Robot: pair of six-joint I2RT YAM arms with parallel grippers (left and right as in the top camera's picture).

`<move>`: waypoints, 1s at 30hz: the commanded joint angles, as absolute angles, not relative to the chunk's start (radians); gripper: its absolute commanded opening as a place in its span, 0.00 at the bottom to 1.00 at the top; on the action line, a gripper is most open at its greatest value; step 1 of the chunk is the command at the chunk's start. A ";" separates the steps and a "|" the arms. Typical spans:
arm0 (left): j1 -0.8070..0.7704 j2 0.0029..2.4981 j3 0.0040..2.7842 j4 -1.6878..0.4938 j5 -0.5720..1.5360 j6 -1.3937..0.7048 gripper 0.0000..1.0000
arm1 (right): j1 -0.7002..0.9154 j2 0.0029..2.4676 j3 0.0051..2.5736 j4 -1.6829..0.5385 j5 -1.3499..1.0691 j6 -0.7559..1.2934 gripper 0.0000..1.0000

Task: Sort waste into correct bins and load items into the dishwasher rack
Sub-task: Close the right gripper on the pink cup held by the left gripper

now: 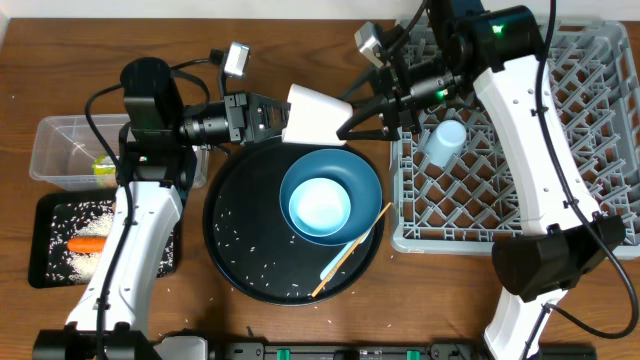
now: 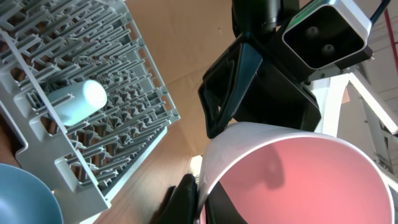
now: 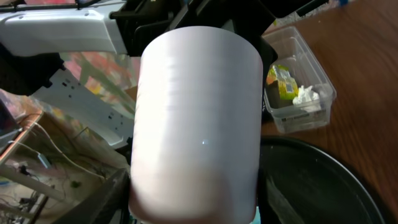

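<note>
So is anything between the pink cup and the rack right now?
Only the right hand, which sits between the pink cup and the rack with a finger either side of it. The left hand holds the cup. Nothing else visible blocks the way; a blue cup lies inside the rack.

Cup (image 2: 298, 174) pink inside, white outside; rack (image 1: 600, 120) grey lattice; carrot (image 1: 88, 244) orange.
</note>
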State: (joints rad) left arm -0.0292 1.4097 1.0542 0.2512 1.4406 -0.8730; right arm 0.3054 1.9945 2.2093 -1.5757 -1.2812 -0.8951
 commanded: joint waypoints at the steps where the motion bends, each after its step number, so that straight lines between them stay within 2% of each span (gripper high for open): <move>1: -0.069 1.408 1.068 0.278 1.447 -0.905 0.06 | 0.359 1.982 2.211 -1.554 -1.359 -0.913 0.60; 5: -0.105 1.408 1.068 0.383 1.424 -0.981 0.06 | 0.361 1.982 2.211 -1.550 -1.358 -0.913 0.67; 7: -0.120 1.408 1.068 0.461 1.420 -1.034 0.06 | 0.360 1.982 2.211 -1.550 -1.357 -0.913 0.67; 10: -0.124 1.408 1.068 0.503 1.422 -1.076 0.06 | 0.360 1.982 2.211 -1.552 -1.357 -0.913 0.61; 12: -0.123 1.409 1.068 0.503 1.425 -1.075 0.06 | 0.358 1.982 2.210 -1.552 -1.358 -0.912 0.56; 24: -0.124 1.412 1.034 0.490 1.429 -1.067 0.06 | 0.317 1.982 2.211 -1.563 -1.367 -0.886 0.53; 30: -0.124 1.412 1.034 0.378 1.429 -0.990 0.06 | 0.311 1.981 2.211 -1.555 -1.394 -0.887 0.51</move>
State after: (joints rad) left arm -0.1081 1.4113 1.0485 0.4175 1.3876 -1.0164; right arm 0.3218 1.9900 2.2082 -1.5734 -1.3216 -0.8577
